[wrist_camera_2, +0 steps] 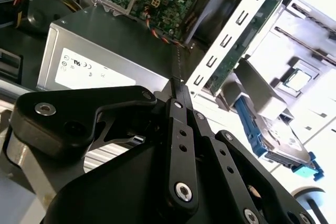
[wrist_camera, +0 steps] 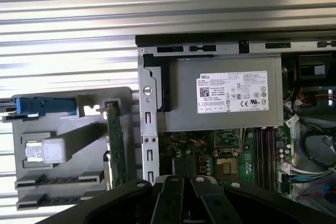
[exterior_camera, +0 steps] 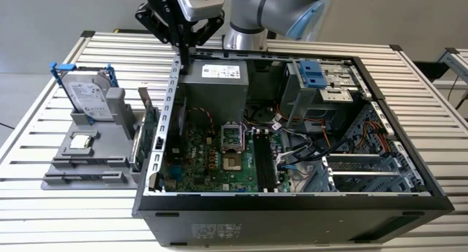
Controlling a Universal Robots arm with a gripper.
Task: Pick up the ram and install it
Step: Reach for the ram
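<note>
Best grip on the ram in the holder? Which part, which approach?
Take the ram by its exposed top long edge, near mid-length, coming straight down from above. It stands on edge in a slot of the gray holder, so a pinch across its two flat faces suits. The case wall sits close alongside, so clearance looks tight.

Slatted metal table (exterior_camera: 66,219) (pale, ribbed) amid plain grey surroundings (exterior_camera: 44,11)
</note>
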